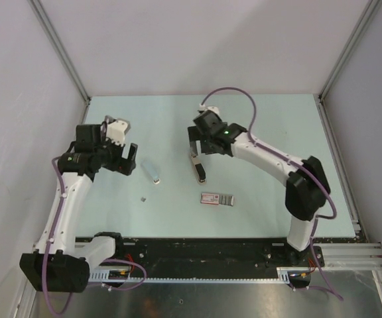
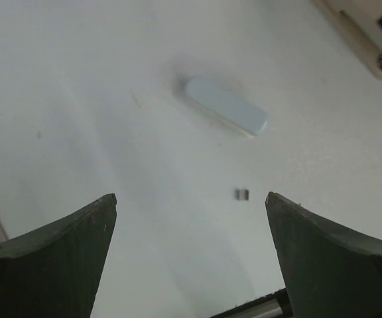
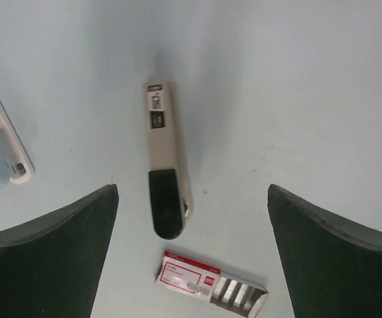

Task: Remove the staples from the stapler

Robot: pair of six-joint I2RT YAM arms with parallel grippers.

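Nearest the arm bases, the box (image 1: 216, 199) is lying with its tray slid partly out, and a staple bit (image 1: 143, 198) is sitting alone to its left. Beyond them, the stapler (image 1: 197, 168) is lying flat on the table (image 1: 277, 119) under the right gripper (image 1: 199, 149), which is hovering wide open and empty. The left gripper (image 1: 127, 159) is hanging open too, gripping nothing, beside a pale bar (image 1: 151, 170).

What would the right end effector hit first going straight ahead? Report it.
Likely the slim beige-and-black bar-shaped stapler, lying almost centred ahead of the open right end effector; depth unclear.
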